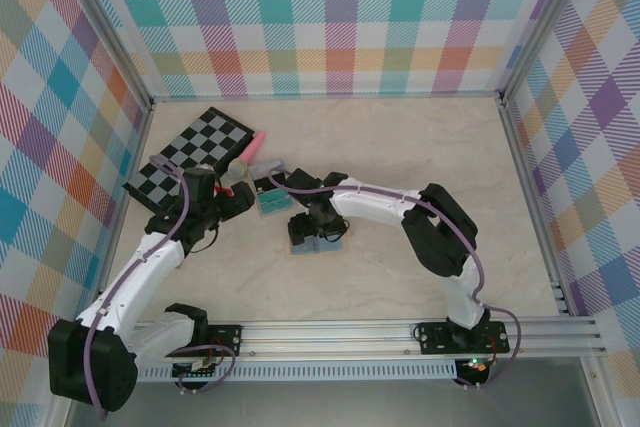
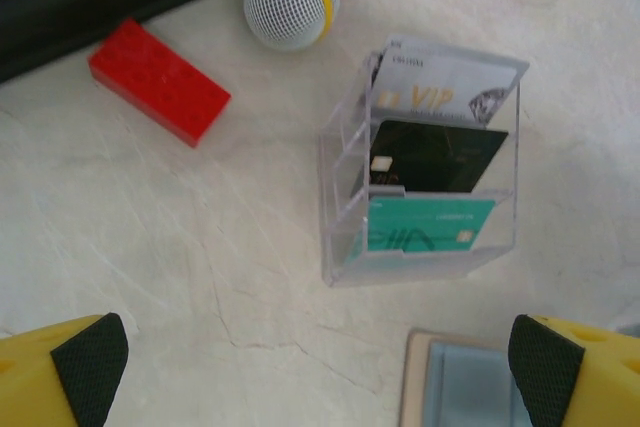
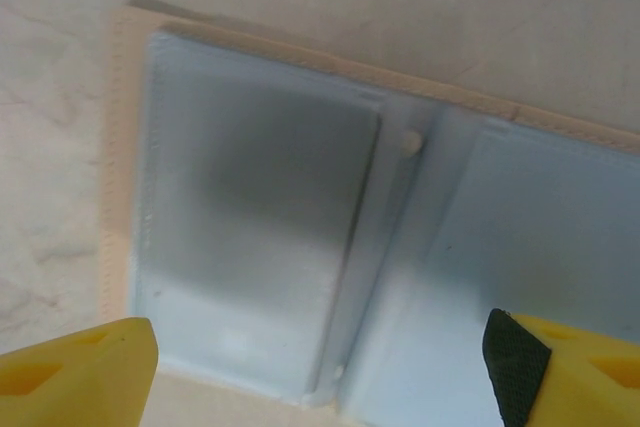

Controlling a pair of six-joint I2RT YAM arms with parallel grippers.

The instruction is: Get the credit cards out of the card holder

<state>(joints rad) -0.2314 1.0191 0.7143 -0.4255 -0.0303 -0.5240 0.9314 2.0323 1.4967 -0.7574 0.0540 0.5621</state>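
The card holder (image 3: 300,237) lies open near the middle of the table (image 1: 430,157), blue panels up for access. Your right gripper (image 3: 320,372) hovers over it, jaws wide. The left gripper (image 2: 318,362), equally wide, hangs just left of the clear stand (image 2: 420,182).

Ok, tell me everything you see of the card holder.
The card holder lies open and flat on the table, inside up: two light-blue, matte panels framed by a tan stitched border, with a middle fold and a small round stud. What its pockets hold cannot be told. The right pincer is open over it.
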